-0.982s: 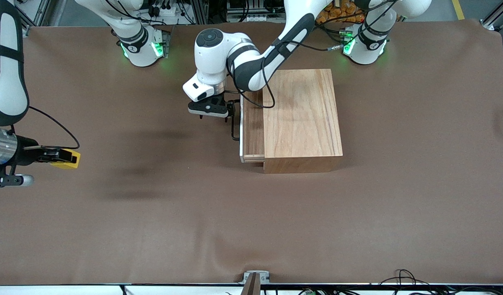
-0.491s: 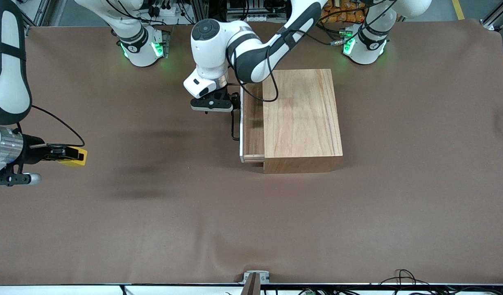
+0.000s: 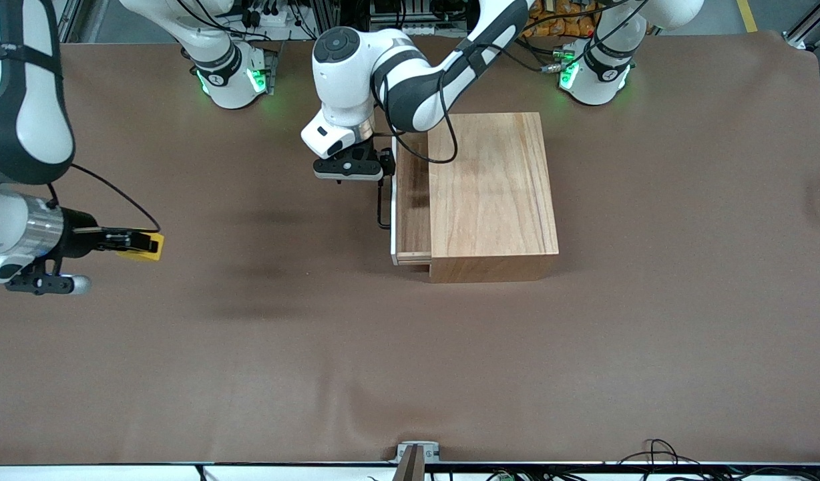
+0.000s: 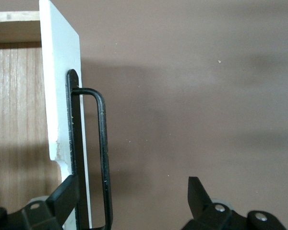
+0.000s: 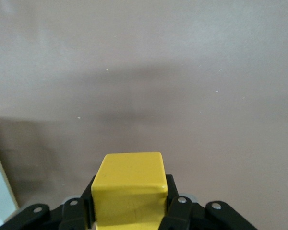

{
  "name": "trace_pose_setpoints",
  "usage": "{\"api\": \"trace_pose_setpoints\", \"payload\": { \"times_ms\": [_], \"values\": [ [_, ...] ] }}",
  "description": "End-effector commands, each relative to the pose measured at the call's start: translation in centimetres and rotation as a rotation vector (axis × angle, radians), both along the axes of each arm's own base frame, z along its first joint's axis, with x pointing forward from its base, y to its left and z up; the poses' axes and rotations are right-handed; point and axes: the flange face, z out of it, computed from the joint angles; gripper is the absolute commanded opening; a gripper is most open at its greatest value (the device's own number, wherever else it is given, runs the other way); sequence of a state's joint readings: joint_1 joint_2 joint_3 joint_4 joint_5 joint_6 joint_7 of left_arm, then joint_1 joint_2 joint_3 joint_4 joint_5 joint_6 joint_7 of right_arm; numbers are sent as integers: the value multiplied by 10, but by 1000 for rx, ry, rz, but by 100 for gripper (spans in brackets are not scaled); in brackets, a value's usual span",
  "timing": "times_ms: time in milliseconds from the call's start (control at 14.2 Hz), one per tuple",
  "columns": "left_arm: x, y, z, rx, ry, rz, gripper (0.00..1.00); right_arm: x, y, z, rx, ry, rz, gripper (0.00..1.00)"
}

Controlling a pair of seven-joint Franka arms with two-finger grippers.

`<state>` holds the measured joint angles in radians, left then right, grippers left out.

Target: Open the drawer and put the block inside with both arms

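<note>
The wooden box [image 3: 493,194] stands mid-table with its drawer [image 3: 413,200] pulled partly out. The drawer's white front panel [image 4: 62,96] and black wire handle [image 4: 103,153] show in the left wrist view. My left gripper [image 3: 383,166] is open at the handle's end nearest the robot bases. In the left wrist view [image 4: 134,191] one finger [image 4: 66,194] sits by the panel and the other [image 4: 197,189] stands wide of the handle. My right gripper [image 3: 137,240] is shut on the yellow block [image 3: 149,247], held over the table toward the right arm's end. The block [image 5: 130,184] sits between the pads.
The brown cloth [image 3: 410,347] covers the whole table. The arm bases [image 3: 233,77] stand along the table's edge by the robots. A small clamp [image 3: 417,453] sits at the table's edge nearest the front camera.
My right gripper has carried the yellow block toward the drawer. My left gripper has shifted slightly along the handle toward the robot bases. The drawer has not moved.
</note>
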<state>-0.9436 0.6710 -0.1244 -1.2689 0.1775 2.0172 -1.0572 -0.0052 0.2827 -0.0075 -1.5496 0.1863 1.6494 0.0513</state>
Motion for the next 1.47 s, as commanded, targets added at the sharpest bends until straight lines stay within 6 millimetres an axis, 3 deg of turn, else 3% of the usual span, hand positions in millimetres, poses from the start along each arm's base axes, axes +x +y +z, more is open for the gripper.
{"api": "trace_pose_setpoints", "payload": {
  "times_ms": [0, 70, 211, 351, 561, 702, 912, 1123, 1404],
  "values": [
    [0, 6, 2, 32, 22, -22, 100, -11, 25, 16, 6, 11, -32, 0],
    [-1, 10, 1, 66, 38, -39, 100, -13, 37, 20, 30, 12, -21, 0],
    [11, 30, 34, 84, 38, -68, 100, -20, 65, 26, 65, 20, 14, 0],
    [40, 69, 73, 90, 65, -69, 100, -23, 83, 28, 67, 16, 43, 0],
    [63, 113, 123, 93, 60, 0, 100, -30, 119, 29, 107, 19, 82, 0],
    [88, 157, 155, 91, 60, 63, 100, -34, 145, 29, 154, 26, 54, 0],
    [124, 221, 183, 107, 70, 33, 100, -47, 212, 27, 137, 17, 42, 0],
    [163, 287, 195, 89, 95, 7, 100, -66, 278, 23, 119, -7, 31, 0],
    [200, 383, 212, 73, 126, -84, 100, -88, 350, -8, 109, -18, 92, 0]
  ]
}}
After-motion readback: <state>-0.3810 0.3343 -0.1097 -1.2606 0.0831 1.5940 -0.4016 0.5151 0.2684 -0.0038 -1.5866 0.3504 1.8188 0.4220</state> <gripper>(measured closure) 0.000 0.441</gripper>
